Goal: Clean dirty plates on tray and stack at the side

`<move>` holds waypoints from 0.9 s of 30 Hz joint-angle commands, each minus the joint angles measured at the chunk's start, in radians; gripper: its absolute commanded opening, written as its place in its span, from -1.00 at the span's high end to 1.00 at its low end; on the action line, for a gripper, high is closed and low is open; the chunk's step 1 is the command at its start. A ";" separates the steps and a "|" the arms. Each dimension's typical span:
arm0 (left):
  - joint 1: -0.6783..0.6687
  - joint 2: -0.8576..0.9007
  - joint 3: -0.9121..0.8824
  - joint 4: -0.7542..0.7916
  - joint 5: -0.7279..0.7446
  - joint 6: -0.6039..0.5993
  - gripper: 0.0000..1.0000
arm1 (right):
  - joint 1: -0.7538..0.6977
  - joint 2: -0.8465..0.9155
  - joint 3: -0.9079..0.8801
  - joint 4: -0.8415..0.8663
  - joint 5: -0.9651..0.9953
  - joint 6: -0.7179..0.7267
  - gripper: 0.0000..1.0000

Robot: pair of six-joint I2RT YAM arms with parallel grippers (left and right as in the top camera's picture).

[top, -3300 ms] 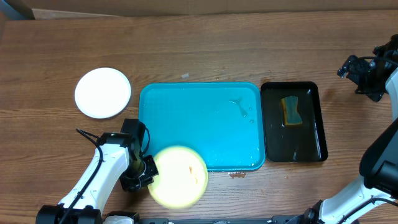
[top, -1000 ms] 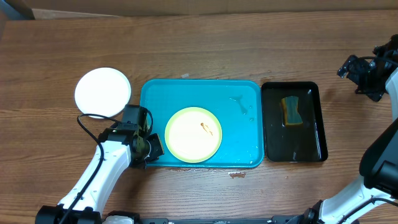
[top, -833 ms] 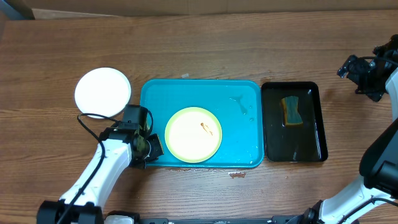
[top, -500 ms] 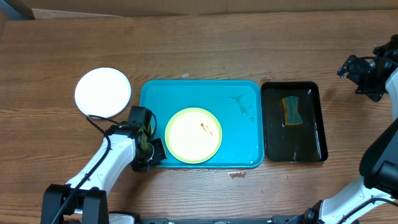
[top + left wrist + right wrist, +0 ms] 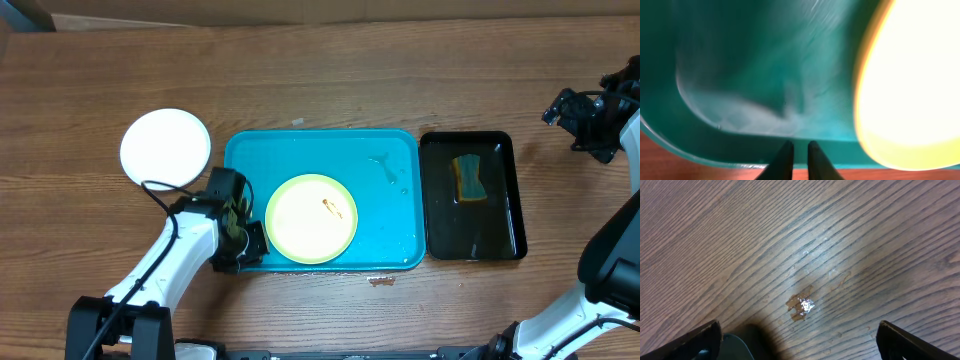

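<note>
From overhead, here's the table [image 5: 400, 70] with the blue tray [image 5: 300, 155] sitting in the middle. One plate is in it, the yellow-green plate [image 5: 311, 218], lying flat toward the tray's near left. It has a small reddish-brown smear [image 5: 333, 206] right of its centre. Some streaks of water shine at the tray's far right corner. Left of the tray and apart from it, a white plate [image 5: 165, 148] rests flat on the wood. Just right of the blue tray is the black tray [image 5: 495, 230], and a sponge [image 5: 467, 178] lies in its far half. The left gripper [image 5: 250, 243] is at the blue tray's near left corner, just beside the yellow-green plate. The right gripper [image 5: 580, 120] hangs well off to the far right, over bare wood.

Over to the left wrist view, and it's blurry. The two dark fingers [image 5: 784, 160] stand only a sliver apart, with nothing between them. They point at the tray's near rim. The tray floor beyond looks wet, and the plate glows bright on the right, not touched by the fingers.

Now the right wrist view. The fingers [image 5: 700, 337] sit at opposite edges of the picture, jaws spread wide and holding nothing. Below them is wood grain with one small shiny brown spot [image 5: 801, 306].
</note>
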 commanded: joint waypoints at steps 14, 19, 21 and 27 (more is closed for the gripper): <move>-0.080 0.073 0.095 0.044 -0.018 0.048 0.17 | 0.003 -0.023 0.013 0.004 0.000 0.004 -1.00; -0.105 0.122 0.096 0.079 -0.017 0.044 0.45 | 0.003 -0.023 0.013 0.004 0.000 0.004 -1.00; -0.103 0.123 0.096 0.079 -0.014 0.043 0.50 | 0.003 -0.023 0.013 0.004 0.000 0.003 -1.00; -0.103 0.123 0.096 0.079 -0.009 0.044 0.71 | 0.003 -0.023 0.013 0.004 0.000 0.004 -1.00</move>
